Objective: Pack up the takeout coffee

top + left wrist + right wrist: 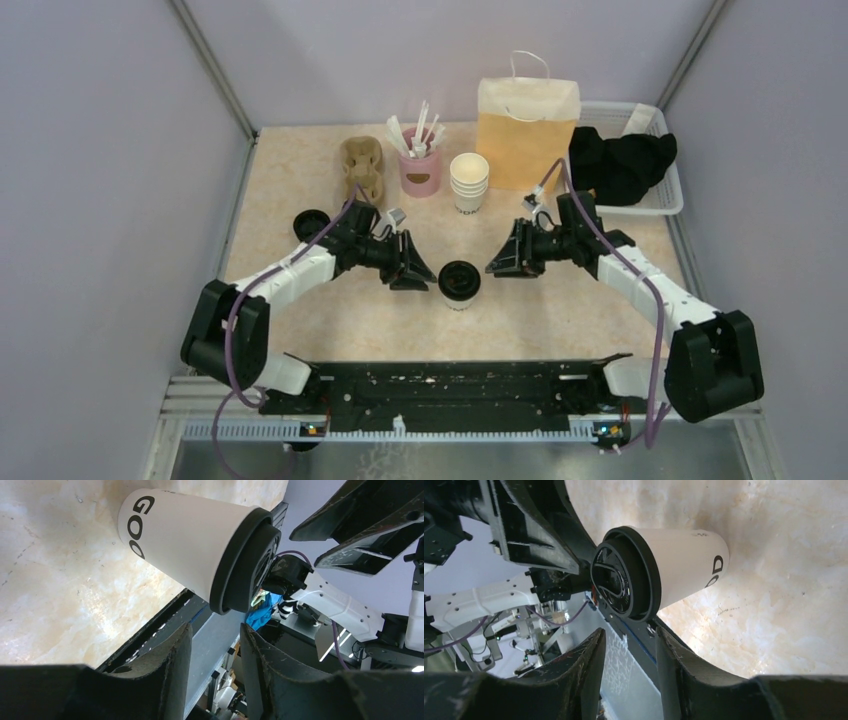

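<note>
Beige marbled surface [560, 310], clutter along the back. One small white paper cup with black plastic lid [459, 283] stands upright mid-surface.

Clock positions from that cup:
- stack of lidless white paper cups [469, 180] at 12
- pink cup of white stirrers [421, 165] at 11
- brown pulp cup carrier [363, 168] farther out, 10–11
- tan paper bag with handles [527, 130] at 1
- white plastic basket [655, 209] holding black cloth [620, 165] at 2
- round black lid [311, 224] at 10, beyond the left arm; can't tell if a cup sits under it

Each wrist view looks straight at the lidded cup.

At 9 the left claw [418, 272] is just beside the cup. Fingers partly apart, gap empty, cup beyond the tips. At 2 the right claw [500, 262] is near. Fingers also partly apart, gripping nothing.
</note>
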{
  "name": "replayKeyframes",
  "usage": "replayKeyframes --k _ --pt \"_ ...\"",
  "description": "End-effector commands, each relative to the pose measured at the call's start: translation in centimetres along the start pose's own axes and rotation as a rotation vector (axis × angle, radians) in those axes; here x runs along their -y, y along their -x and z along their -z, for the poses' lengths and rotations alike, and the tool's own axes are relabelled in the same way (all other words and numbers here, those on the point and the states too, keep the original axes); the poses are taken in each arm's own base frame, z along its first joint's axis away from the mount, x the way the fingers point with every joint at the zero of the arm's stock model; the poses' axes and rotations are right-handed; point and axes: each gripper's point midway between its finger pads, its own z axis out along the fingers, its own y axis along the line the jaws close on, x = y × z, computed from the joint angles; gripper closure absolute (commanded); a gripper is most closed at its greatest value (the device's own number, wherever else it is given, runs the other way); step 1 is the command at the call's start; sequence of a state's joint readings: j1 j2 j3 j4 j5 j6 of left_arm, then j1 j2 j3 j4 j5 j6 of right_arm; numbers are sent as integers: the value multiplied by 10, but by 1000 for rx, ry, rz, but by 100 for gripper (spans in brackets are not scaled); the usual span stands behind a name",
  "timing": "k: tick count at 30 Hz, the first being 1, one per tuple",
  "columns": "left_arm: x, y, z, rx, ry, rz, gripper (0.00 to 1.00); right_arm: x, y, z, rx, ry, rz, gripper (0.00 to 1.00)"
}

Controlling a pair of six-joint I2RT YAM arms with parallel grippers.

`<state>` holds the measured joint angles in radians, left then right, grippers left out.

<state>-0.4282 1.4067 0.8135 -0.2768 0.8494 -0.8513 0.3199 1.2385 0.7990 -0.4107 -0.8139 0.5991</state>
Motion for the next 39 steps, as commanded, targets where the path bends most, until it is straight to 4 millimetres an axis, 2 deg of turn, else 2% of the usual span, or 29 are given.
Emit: replayKeyframes --k 1,8,15,26,30,33,39 --pt "4 3 -9 -17 -42 -36 52 -6 12 -6 12 88 57 59" --pt "-2 8 -20 -27 -29 -26 55 4 11 -18 -25 107 38 62" --pt "2 13 -27 -22 -25 -30 54 11 8 -26 -58 126 28 63" --pt "-15 15 -32 -22 48 -1 59 29 6 -38 -80 97 -4 70" --pt "-25 14 -36 -25 93 4 60 53 -1 -46 -87 29 -66 70" --pt "-39 9 -37 -27 156 24 61 77 -14 -53 -102 -30 -127 70" --pt "-92 -12 -37 -32 304 102 62 128 -38 -60 -100 -165 -252 69"
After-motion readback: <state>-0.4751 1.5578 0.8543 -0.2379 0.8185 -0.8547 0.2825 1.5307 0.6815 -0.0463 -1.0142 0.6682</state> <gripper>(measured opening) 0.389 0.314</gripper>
